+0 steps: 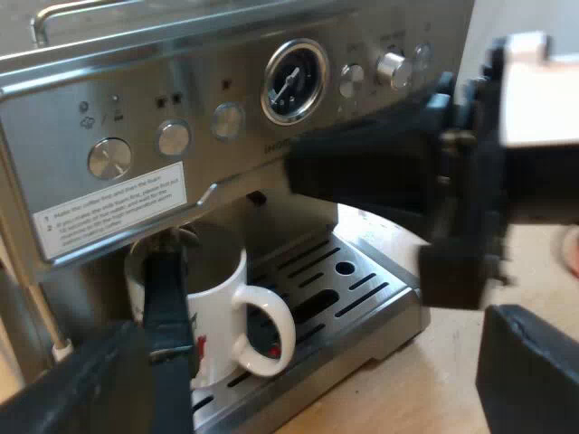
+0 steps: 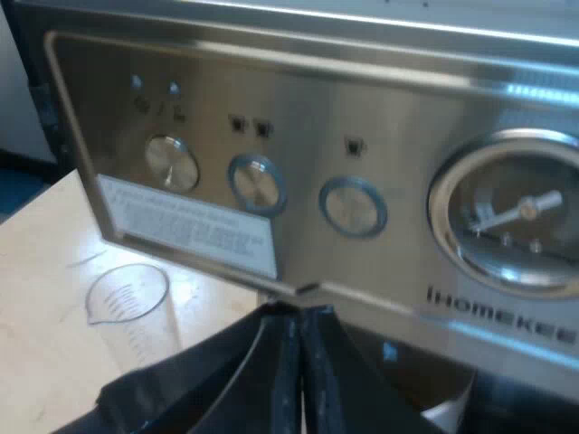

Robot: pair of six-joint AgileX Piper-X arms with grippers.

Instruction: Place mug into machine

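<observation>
A white mug [image 1: 222, 312] stands upright on the drip tray [image 1: 362, 294] of the espresso machine [image 1: 181, 108], under the machine's outlet, its handle turned out toward the tray's grille. My left gripper [image 1: 339, 312] is open and wide. One of its fingers [image 1: 168, 312] stands in front of the mug, the other [image 1: 525, 371] hangs well clear beyond the tray's corner. My right gripper [image 2: 300, 348] is shut with nothing between its fingers, tips close to the steel panel [image 2: 362, 117] below the round buttons. It shows as a dark bulk [image 1: 389, 176] beneath the pressure gauge [image 1: 294, 81].
A clear measuring glass [image 2: 127, 298] stands on the wooden table [image 2: 45, 271] beside the machine. The mug's white rim [image 2: 450, 409] shows under the right fingers. The overhanging front panel with its buttons [image 2: 353, 206] and gauge [image 2: 511, 212] sits close above the tray.
</observation>
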